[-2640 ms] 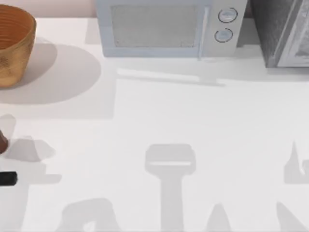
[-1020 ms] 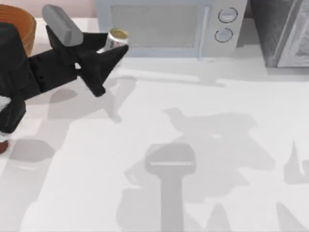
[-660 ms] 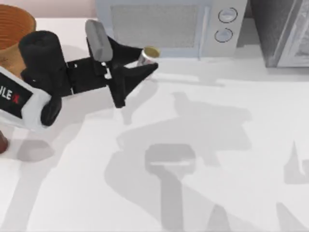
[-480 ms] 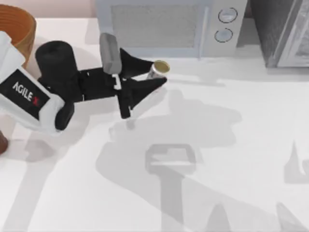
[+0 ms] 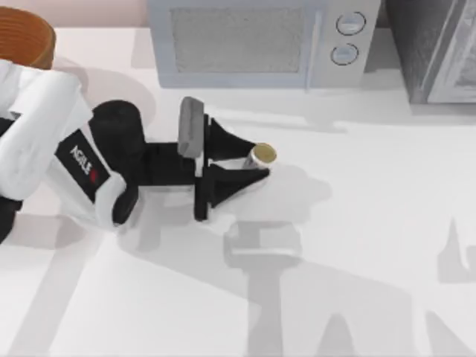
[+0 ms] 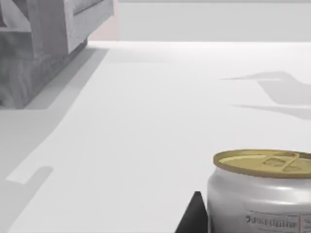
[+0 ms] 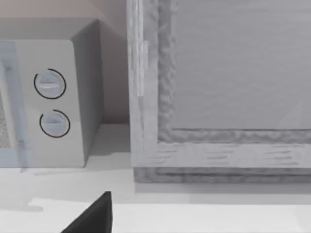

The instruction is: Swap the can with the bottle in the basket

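My left gripper (image 5: 255,165) is out over the table's middle-left, in front of the microwave (image 5: 256,41), fingers pinching the can (image 5: 260,157), which stands upright between them with its gold top up; the left wrist view shows the can (image 6: 262,191) close up with one dark fingertip (image 6: 193,216) just beside it. The basket (image 5: 26,39) sits at the far left corner, well apart from the can. For my right gripper I see one dark fingertip (image 7: 92,216) facing the microwave (image 7: 46,99) and a grey cabinet (image 7: 218,87); I cannot tell whether it is spread or pressed together.

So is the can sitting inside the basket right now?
No, the can is between the left claw's fingers in front of the microwave, far from the basket.
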### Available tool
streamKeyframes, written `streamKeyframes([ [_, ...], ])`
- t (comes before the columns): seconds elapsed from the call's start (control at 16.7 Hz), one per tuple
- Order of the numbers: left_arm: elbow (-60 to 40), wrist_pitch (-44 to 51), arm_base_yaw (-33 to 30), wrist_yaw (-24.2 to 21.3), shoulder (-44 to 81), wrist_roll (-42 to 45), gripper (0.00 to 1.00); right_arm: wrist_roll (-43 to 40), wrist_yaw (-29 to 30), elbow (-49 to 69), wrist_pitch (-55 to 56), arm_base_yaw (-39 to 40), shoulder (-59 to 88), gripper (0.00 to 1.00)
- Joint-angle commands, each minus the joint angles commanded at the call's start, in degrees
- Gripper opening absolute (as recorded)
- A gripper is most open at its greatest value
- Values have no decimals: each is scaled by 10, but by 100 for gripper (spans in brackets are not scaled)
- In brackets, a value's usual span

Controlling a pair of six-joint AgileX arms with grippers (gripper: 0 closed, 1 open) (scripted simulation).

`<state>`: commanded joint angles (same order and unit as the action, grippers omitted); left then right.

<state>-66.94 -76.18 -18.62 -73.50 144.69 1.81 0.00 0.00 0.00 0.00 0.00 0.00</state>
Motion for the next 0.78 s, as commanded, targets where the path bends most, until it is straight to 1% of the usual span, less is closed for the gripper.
streamKeyframes([
  [0.48, -4, -4, -1, -6, 10, 0, 0, 0, 0, 0, 0, 0, 0, 100],
  [0.78, -4, -4, -1, -6, 10, 0, 38, 0, 0, 0, 0, 0, 0, 100],
])
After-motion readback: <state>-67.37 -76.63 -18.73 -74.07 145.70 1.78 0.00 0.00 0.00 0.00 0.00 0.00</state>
